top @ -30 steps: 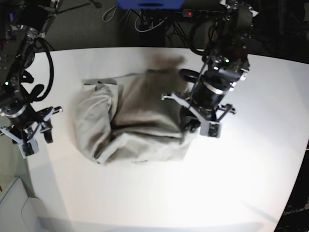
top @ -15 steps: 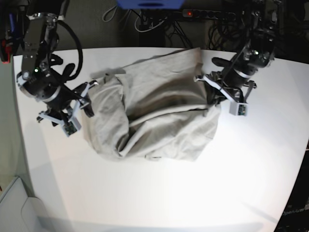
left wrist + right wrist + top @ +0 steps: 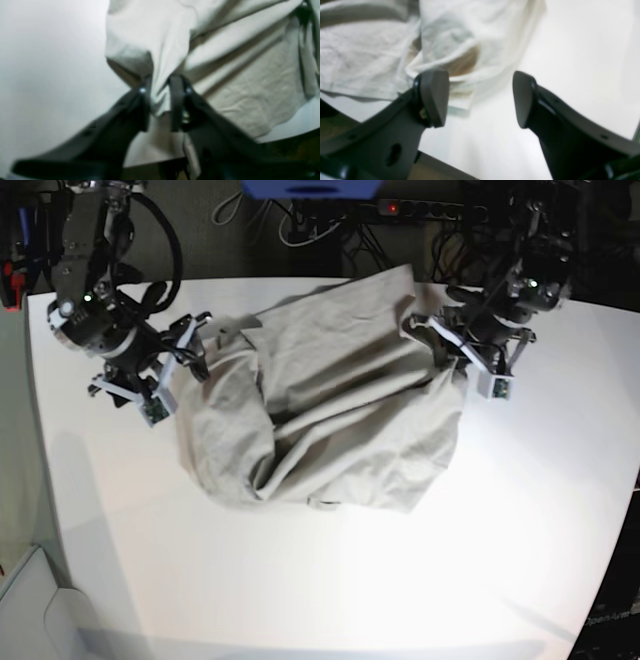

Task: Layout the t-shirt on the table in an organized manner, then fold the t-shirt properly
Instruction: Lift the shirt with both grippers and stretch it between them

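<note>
The grey-beige t-shirt [image 3: 330, 410] lies crumpled and creased in the middle of the white table [image 3: 500, 530]. My left gripper [image 3: 466, 362] is at the shirt's far right corner. In the left wrist view its jaws [image 3: 161, 102] stand a little apart, with a fold of the t-shirt [image 3: 250, 82] still lying between them. My right gripper [image 3: 178, 372] is at the shirt's left edge. The right wrist view shows it [image 3: 480, 100] wide open, nothing between its fingers, and a sleeve of the t-shirt [image 3: 450, 42] just beyond its left fingertip [image 3: 435, 97].
A power strip [image 3: 420, 208] with cables and a blue object [image 3: 310, 188] sit beyond the table's far edge. A white box [image 3: 40, 610] stands off the near left corner. Bare table [image 3: 570, 62] lies left of the right gripper.
The left arm dragged the shirt's corner to the far right, then loosened its jaws. The right arm came in from the left edge to the shirt and opened wider.
</note>
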